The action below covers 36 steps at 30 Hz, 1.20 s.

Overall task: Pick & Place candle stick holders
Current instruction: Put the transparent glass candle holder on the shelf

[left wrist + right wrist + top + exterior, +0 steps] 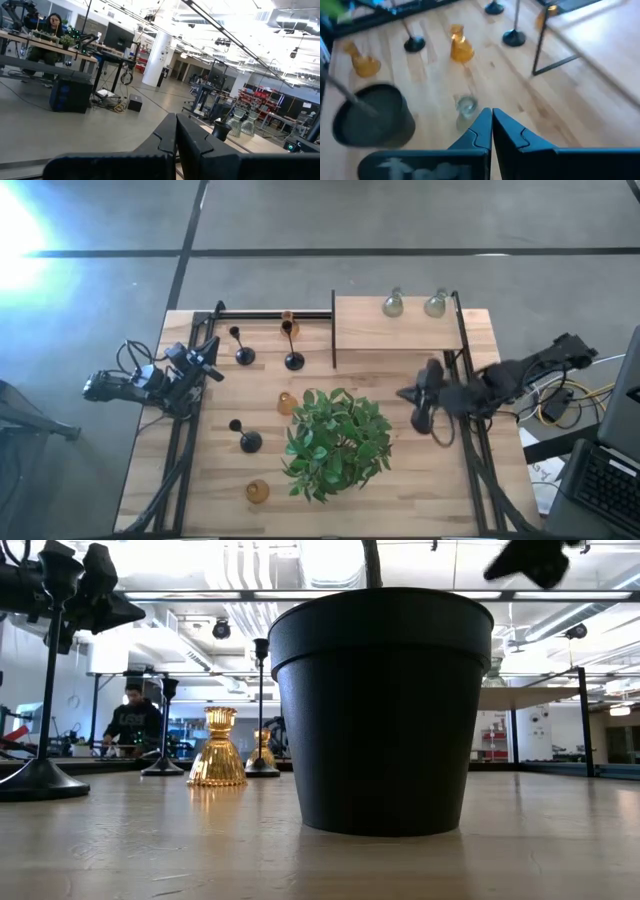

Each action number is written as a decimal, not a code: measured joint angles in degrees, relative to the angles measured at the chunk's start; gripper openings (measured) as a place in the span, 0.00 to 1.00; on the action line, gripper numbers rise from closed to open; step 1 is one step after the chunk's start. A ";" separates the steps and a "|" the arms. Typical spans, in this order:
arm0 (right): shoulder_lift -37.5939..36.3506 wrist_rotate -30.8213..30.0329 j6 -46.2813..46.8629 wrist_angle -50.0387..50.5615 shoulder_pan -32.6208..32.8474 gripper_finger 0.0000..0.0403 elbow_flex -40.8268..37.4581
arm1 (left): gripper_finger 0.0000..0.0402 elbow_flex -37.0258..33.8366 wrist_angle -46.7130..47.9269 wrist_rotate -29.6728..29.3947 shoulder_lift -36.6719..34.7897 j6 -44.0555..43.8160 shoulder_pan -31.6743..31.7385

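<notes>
Black thin-stemmed candle stick holders [243,350] [293,358] [248,438] stand on their round bases on the wooden table [420,500]. Amber glass ones [287,402] [257,492] stand left of the potted plant. Two clear glass ones [394,304] [436,304] stand on a raised shelf [395,335]. Another clear holder [466,106] stands on the table beside the pot [372,120]. My right gripper [408,393] [491,122] is moving, shut, well above the table, slanting down. My left gripper [212,370] [175,135] waits shut at the table's left edge.
The leafy plant [335,442] in its black pot [380,710] fills the table's middle, close left of my right gripper. The shelf's black metal leg [545,45] stands near. A black rail [270,313] runs along the far edge. Bare wood lies near right.
</notes>
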<state>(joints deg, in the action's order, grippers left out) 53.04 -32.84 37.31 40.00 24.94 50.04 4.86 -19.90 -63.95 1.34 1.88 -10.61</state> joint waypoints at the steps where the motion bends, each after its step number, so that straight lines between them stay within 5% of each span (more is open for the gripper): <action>1: -0.15 -0.94 -0.34 -2.17 1.33 0.02 -2.92 | 0.03 -0.02 0.00 -0.01 0.00 -0.18 0.00; 8: 2.41 -0.94 4.49 -10.18 3.44 0.02 -17.78 | 0.03 -0.04 -0.07 -0.12 0.00 -2.78 0.00; 13: 3.89 -8.51 -4.44 -36.50 4.41 0.02 -27.93 | 0.03 -0.05 -0.09 -0.14 0.00 -2.91 0.02; 20: 8.84 -11.37 -7.27 -66.86 4.40 0.02 -41.37 | 0.03 -0.07 -0.15 -0.78 0.00 -2.37 0.00; 26: 13.90 -10.42 -1.75 -72.48 4.43 0.08 -45.81 | 0.03 -0.07 -0.17 -0.78 0.00 -2.33 0.02; 36: 23.18 -10.66 -5.12 -76.96 4.30 0.38 -43.54 | 0.03 -0.46 -0.13 -0.89 0.00 -2.29 0.02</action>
<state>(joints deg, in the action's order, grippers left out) 76.22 -43.50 32.19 -36.96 29.23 6.50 4.40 -20.03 -64.84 1.34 -0.41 -10.59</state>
